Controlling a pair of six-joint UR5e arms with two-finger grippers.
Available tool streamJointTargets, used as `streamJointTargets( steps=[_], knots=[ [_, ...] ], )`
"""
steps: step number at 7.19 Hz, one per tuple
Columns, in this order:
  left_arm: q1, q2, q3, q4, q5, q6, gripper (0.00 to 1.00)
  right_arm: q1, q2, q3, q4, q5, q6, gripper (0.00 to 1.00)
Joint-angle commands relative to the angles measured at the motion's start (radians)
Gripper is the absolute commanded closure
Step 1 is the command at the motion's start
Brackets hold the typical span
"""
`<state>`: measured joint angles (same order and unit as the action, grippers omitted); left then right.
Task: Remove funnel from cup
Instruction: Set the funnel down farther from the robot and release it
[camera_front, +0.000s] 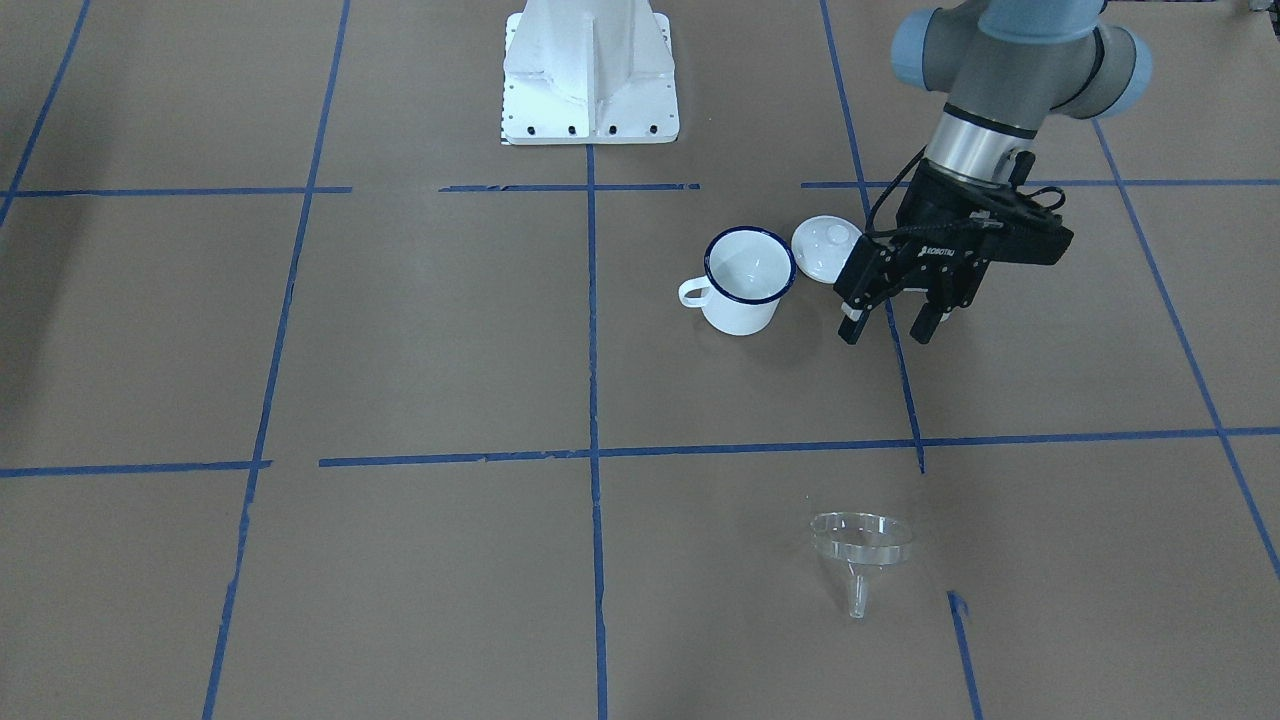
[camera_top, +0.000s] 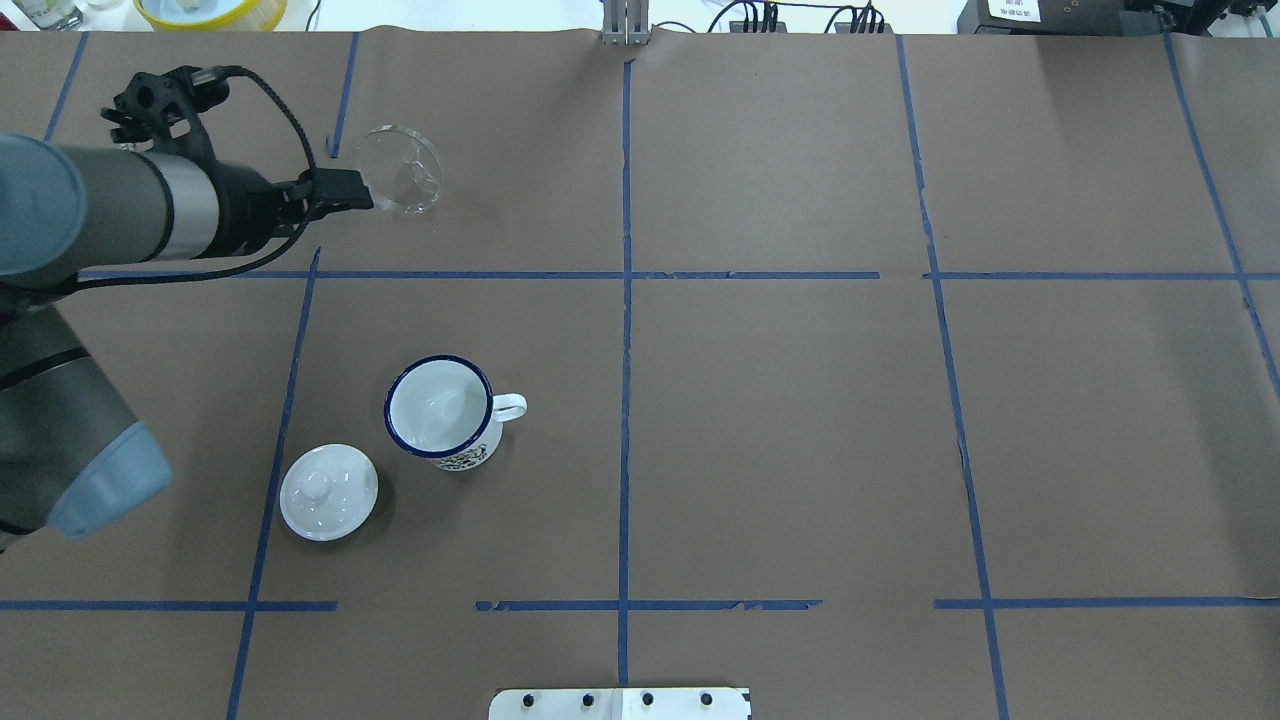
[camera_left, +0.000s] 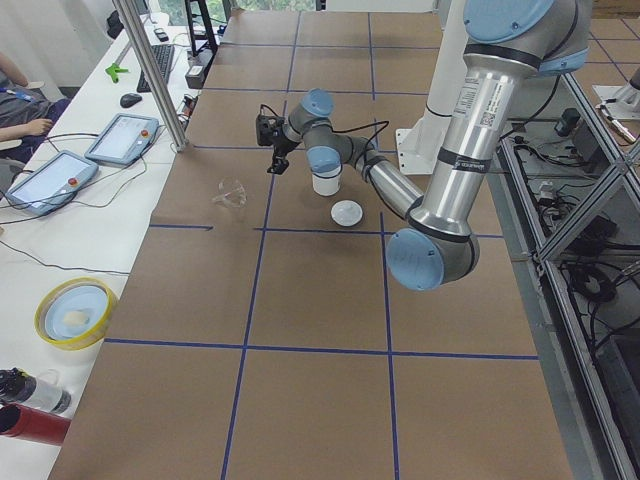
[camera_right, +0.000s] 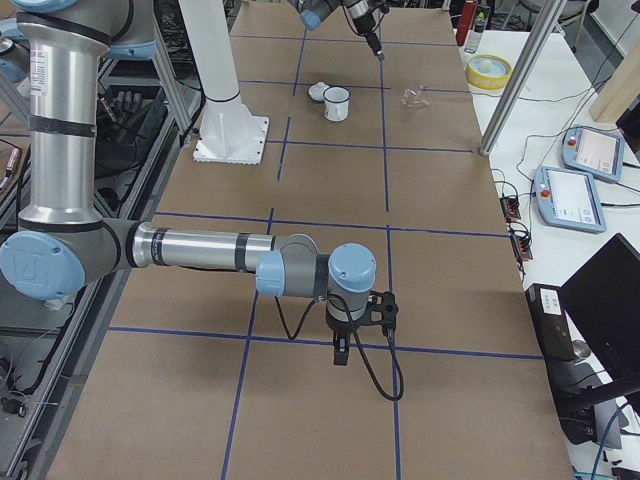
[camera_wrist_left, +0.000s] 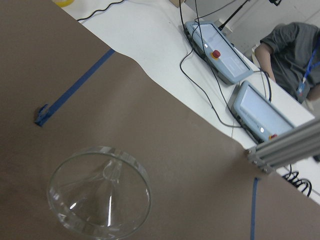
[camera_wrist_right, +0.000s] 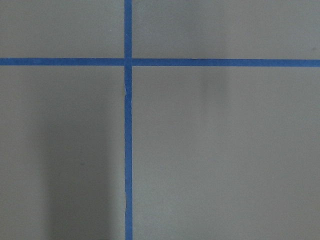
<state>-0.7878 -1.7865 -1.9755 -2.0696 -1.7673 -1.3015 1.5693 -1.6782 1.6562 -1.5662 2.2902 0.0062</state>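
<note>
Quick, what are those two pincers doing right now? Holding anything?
Left pincer: open, holding nothing.
Right pincer: open, holding nothing.

Blue tape lines (camera_wrist_right: 128, 62) cross on brown paper (camera_wrist_right: 225, 150).

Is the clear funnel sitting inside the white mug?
No, the funnel lies on the table, well away from the mug, whose inside shows empty.
</note>
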Motion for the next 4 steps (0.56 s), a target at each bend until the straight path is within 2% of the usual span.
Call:
streamJointTargets(
  steps=[1,3,4],
  knots=[
    [-0.004,0.148,-0.135,0.025,-0.092,0.080,0.00,0.000,0.000,0.000,0.000,0.000,0.000,0.00],
    [0.089,0.164,-0.154,0.249,-0.096,0.076,0.00,0.000,0.000,0.000,0.000,0.000,0.000,0.00],
    [0.151,0.165,-0.145,0.262,-0.096,0.074,0.00,0.000,0.000,0.000,0.000,0.000,0.000,0.00]
  ],
)
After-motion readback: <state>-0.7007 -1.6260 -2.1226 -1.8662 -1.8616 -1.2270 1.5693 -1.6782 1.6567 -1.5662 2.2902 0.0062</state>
